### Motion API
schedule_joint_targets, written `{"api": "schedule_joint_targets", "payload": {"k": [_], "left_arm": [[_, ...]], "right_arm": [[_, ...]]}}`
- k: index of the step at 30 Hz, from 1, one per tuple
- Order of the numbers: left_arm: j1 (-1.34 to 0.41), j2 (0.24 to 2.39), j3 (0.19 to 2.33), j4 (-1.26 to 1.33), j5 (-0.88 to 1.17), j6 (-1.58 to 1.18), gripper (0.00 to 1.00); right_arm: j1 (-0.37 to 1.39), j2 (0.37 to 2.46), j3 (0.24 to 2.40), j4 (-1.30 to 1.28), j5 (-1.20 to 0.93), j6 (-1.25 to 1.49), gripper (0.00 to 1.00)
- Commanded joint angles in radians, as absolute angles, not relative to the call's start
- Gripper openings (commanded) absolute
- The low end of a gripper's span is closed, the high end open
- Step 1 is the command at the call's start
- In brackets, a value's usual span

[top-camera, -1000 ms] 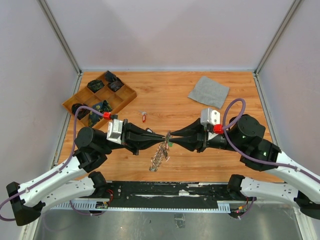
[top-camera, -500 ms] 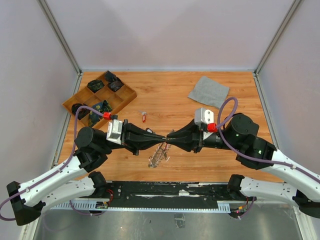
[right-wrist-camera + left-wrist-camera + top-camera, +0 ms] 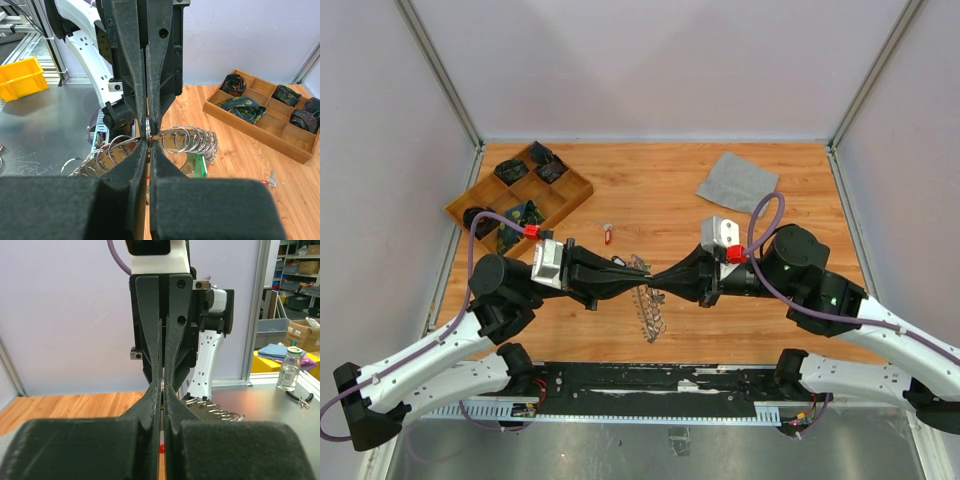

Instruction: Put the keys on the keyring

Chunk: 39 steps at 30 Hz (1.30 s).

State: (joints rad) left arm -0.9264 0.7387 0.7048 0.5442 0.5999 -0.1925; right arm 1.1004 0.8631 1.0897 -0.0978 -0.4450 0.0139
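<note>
The right gripper has slid towards nine o'clock since a second ago and has closed from a partly open stance, while the left gripper has stayed where it was and stayed clenched. The two now meet tip to tip above the middle of the table. Both sets of jaws are pressed together on the thin wire of the keyring. The keyring has swung round from a seven o'clock slant and now hangs from the pinch towards six o'clock. In the right wrist view its small rings fan out on either side of the fingertips, and a green tag dangles among them just below. Farther out, a loose key with a red tag lies on the wood at eleven o'clock from the pinch. The wooden tray of dark bundles sits at ten o'clock. The grey cloth lies at one o'clock, well apart from both arms.
</note>
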Motion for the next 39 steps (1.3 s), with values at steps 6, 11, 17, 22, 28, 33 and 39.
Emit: {"api": "schedule_joint_targets", "payload": {"k": [6,11,17,22,28,33,39], "left_arm": [[-0.933,0.743,0.716,0.623,0.588,-0.199,0.0],[-0.933,0.745,0.729,0.587,0.586,-0.195,0.17],[-0.933,0.741,0.77,0.468,0.579,-0.151,0.32],[-0.933,0.756,0.812,0.355,0.558,-0.111,0.32],[-0.933,0.798,0.847,0.265,0.547,-0.08,0.32],[-0.933,0.805,0.834,0.255,0.549,-0.072,0.32],[-0.933,0.793,0.799,0.24,0.554,-0.065,0.32]], "right_arm": [[1.096,0.847,1.173,-0.127,-0.442,0.002,0.01],[1.098,0.876,1.248,-0.263,-0.424,-0.02,0.01],[1.097,0.966,1.441,-0.575,-0.364,-0.081,0.01],[1.098,1.115,1.689,-0.955,-0.294,-0.15,0.01],[1.098,1.302,1.938,-1.307,-0.219,-0.193,0.01],[1.098,1.405,2.045,-1.465,-0.19,-0.211,0.01],[1.098,1.421,2.047,-1.457,-0.204,-0.212,0.01]]}}
